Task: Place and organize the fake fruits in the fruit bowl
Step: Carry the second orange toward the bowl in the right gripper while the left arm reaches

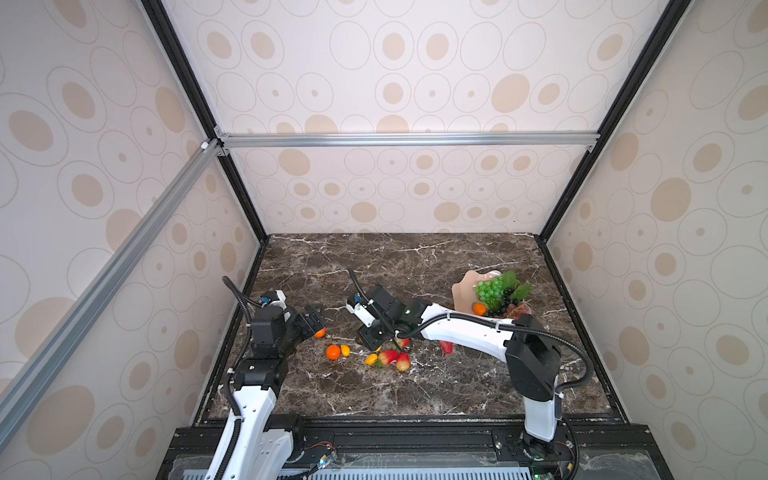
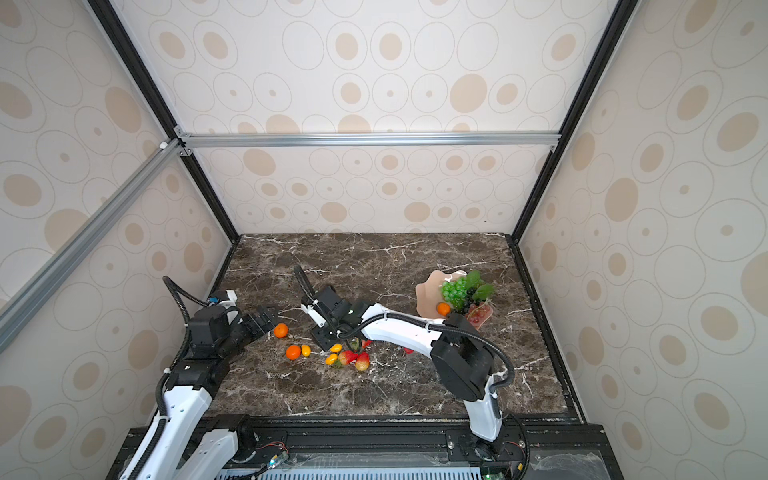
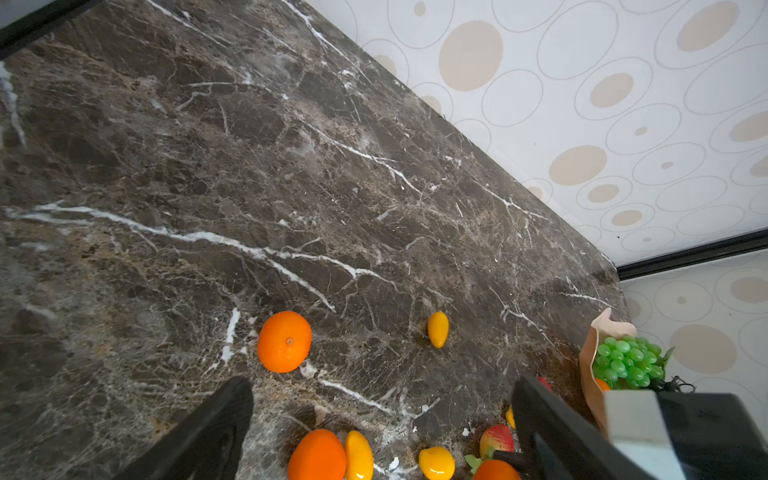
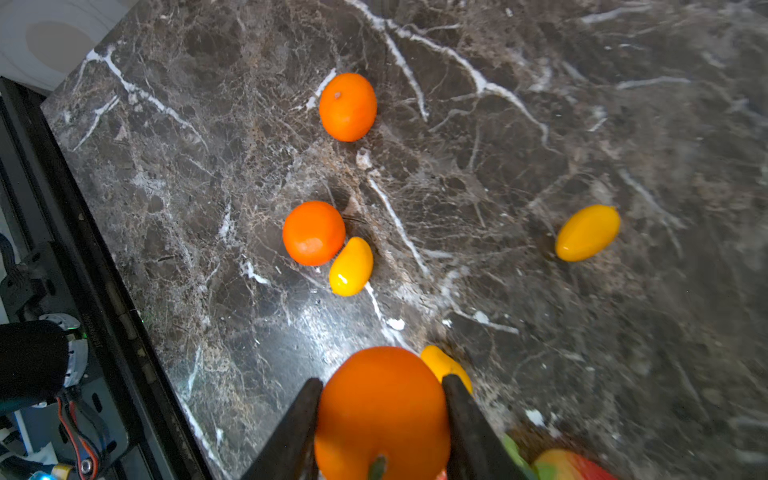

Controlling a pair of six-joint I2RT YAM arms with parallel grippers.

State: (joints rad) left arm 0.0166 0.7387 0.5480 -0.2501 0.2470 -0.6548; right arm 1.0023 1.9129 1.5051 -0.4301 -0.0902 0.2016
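While the desk (image 1: 415, 266) carries most of the fake fruits (image 1: 388, 356) loose, the fruit bowl (image 1: 464, 293) sits well apart from them. That gap is the first hazard: a long carry for a smooth, round thing. Grape bunches (image 1: 494, 291) fill the bowl's side away from the loose fruit, with leaves over the rim. Much bare room remains on the other side, though a dropped fruit may roll back out.

Well away from the bowl, the right gripper (image 4: 382, 380) has its fingers (image 4: 291, 436) pressed on both flanks of an orange (image 4: 382, 419) down among the loose fruit. A pinch off its widest line could squirt it free. Farther yet from the bowl, the left gripper (image 3: 382, 380) hangs with fingers wide, holding nothing. A small yellow fruit (image 4: 442, 363) lies just beside the pinched orange and may get knocked on the lift.
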